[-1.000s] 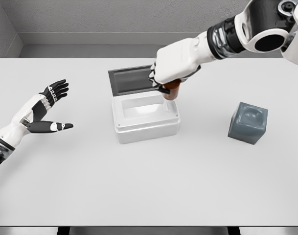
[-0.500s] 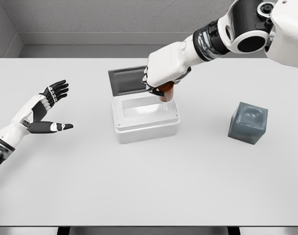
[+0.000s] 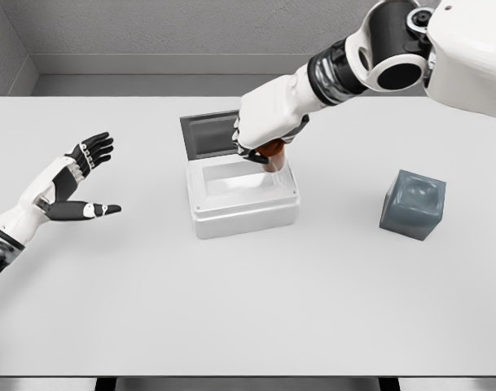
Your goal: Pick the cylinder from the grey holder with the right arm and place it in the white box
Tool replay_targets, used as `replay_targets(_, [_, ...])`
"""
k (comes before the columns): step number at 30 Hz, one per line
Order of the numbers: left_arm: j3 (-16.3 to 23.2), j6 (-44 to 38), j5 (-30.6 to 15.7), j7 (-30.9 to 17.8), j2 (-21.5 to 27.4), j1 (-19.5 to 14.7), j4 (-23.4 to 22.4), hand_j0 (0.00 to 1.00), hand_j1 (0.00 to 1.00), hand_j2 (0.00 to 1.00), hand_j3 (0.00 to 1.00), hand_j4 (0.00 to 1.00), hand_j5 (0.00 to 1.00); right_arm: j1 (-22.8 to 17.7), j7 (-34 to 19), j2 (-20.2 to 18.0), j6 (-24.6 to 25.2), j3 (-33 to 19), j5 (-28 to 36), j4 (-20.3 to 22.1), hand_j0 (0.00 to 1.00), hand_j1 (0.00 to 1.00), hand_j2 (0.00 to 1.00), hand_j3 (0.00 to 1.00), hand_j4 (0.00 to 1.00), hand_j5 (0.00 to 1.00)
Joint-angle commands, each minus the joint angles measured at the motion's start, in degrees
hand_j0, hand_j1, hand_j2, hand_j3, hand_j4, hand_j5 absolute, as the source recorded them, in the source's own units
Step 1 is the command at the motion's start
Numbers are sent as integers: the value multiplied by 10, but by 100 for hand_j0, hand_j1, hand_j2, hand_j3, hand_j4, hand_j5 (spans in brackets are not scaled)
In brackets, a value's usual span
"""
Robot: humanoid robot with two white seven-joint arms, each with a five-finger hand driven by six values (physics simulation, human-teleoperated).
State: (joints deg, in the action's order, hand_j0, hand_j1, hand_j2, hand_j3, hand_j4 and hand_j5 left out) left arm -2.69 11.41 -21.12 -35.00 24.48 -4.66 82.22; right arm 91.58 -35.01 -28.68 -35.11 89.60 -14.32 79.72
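cylinder (image 3: pixel 273 152): one, brown; gripped in the right hand and hanging over the box's opening, at its back right part; its lower end looks level with the rim or just inside it, though I cannot tell if it touches anything.
cylinder axis: roughly upright, tilted a little; the top is hidden in the hand, only the lower part shows.
right hand (image 3: pixel 264 122): one, fingers curled tight round the cylinder's upper part; it sits directly above the cylinder, so the cylinder lies straight below the palm, toward the box floor.
key relation: the cylinder is already above the box cavity, not over the rim wall as far as I can judge; the coming move is probably a short descent and a release, and the near right wall is the thing to miss.
box (image 3: pixel 231 213): one, white, open on top, with a grey lid (image 3: pixel 208 134) standing open behind it.
holder (image 3: pixel 412 204): one, grey cube, well to the right of the box, its top hollow empty.
left hand (image 3: pixel 78 181): one, well to the left of the box, fingers spread, holding nothing, hovering just above the table (image 3: pixel 248 309).
nearer hand: the right, which is over the box; the left is well apart from it.
progress: pick done by the look of it, placing in hand.
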Motion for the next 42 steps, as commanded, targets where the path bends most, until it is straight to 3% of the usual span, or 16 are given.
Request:
replay_targets(1, [1, 1, -4, 0, -3, -1, -4, 100, 100, 100, 100, 100, 100, 0, 0, 2, 1, 1, 1, -2, 37, 37, 37, 37, 37, 37])
replay_targets(11, [1, 4, -1, 0, -14, -28, -28, 100, 100, 100, 100, 100, 100, 0, 0, 7, 1, 5, -5, -13, 37, 37, 37, 37, 37, 37])
replay_targets(13, [6, 6, -1, 0, -15, -63, -74, 100, 100, 100, 100, 100, 100, 0, 0, 13, 1, 7, -5, -15, 37, 37, 37, 37, 37, 37])
replay_targets(17, [10, 5, 3, 0, -38, -91, -102, 100, 100, 100, 100, 100, 100, 0, 0, 16, 1, 7, -6, -21, 37, 37, 37, 37, 37, 37])
replay_targets(20, [52, 7, 2, 0, -39, -107, -102, 100, 100, 100, 100, 100, 100, 0, 0, 17, 1, 7, -6, -22, 37, 37, 37, 37, 37, 37])
replay_targets(25, [66, 8, 2, 0, -40, -114, -102, 100, 100, 100, 100, 100, 100, 0, 0, 17, 1, 7, -7, -23, 38, 38, 38, 38, 38, 38])
replay_targets(26, [67, 8, 2, 0, -41, -119, -102, 100, 100, 100, 100, 100, 100, -1, 0, 17, 1, 7, -6, -22, 41, 41, 41, 41, 41, 41])
replay_targets(27, [67, 8, 2, 0, -50, -120, -102, 100, 100, 100, 100, 100, 100, -1, 0, 17, 1, 7, -6, -23, 59, 59, 59, 59, 59, 59])
replay_targets(28, [66, 7, 2, 0, -55, -121, -102, 100, 100, 100, 100, 100, 100, -1, 0, 17, 1, 7, -6, -21, 100, 100, 100, 100, 100, 100])
replay_targets(33, [66, 7, 2, 0, -53, -134, -120, 100, 100, 100, 100, 100, 100, -1, 0, 17, 1, 5, -4, -5, 100, 100, 100, 100, 100, 100])
replay_targets(37, [63, 5, 1, 0, -47, -139, -128, 100, 100, 100, 100, 100, 100, 5, 15, 9, 1, -1, -1, 69, 100, 100, 100, 100, 100, 100])
replay_targets(39, [62, 5, 0, 0, -47, -139, -128, 100, 100, 100, 100, 100, 100, 7, 16, -11, 1, -7, 1, 94, 100, 100, 100, 100, 100, 100])
replay_targets(42, [62, 5, -1, 0, -46, -139, -128, 100, 100, 100, 100, 100, 100, 6, 17, -64, 1, -15, 55, 100, 100, 100, 100, 100, 100, 100])
